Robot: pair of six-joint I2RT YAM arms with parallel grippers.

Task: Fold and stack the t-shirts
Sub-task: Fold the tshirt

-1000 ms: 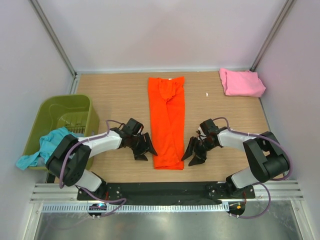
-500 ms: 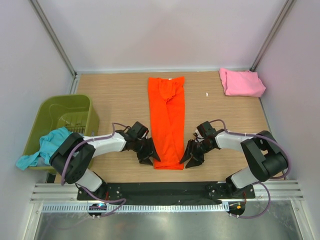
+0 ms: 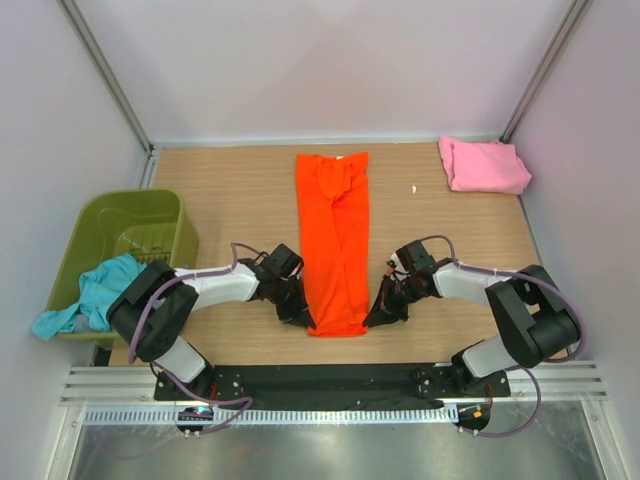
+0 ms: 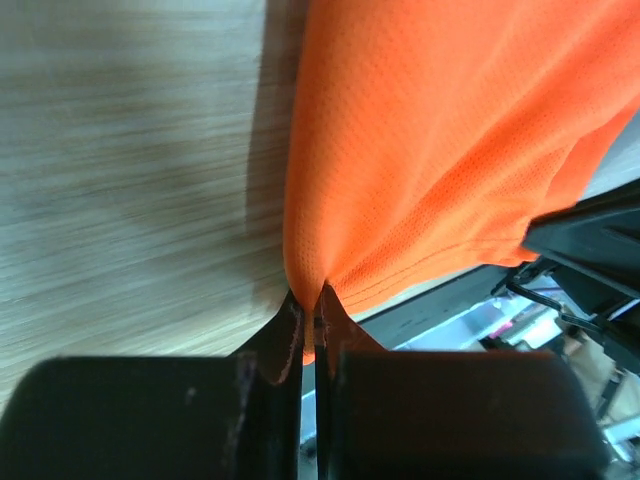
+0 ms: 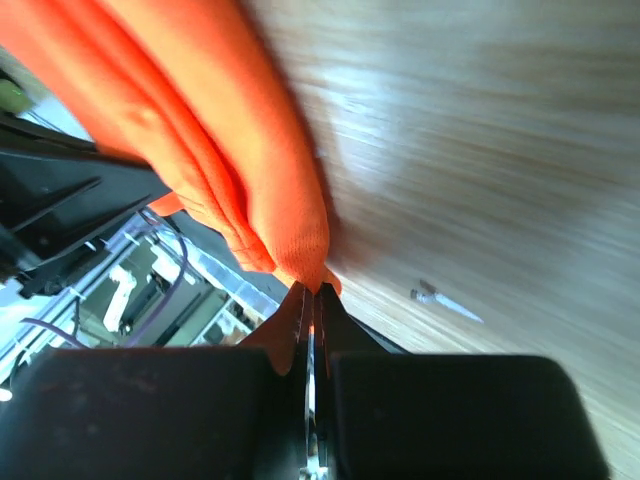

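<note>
A robotics lab test cell: plain white panel walls (image 3: 320, 60) framed by metal corner posts (image 3: 105, 70) box in a wood-grain table (image 3: 240, 190). Along its near edge an aluminium rail (image 3: 585, 383) carries two cabled robot arms (image 3: 215, 285), bolted down, a slotted cable duct (image 3: 330, 415) beside it.
</note>
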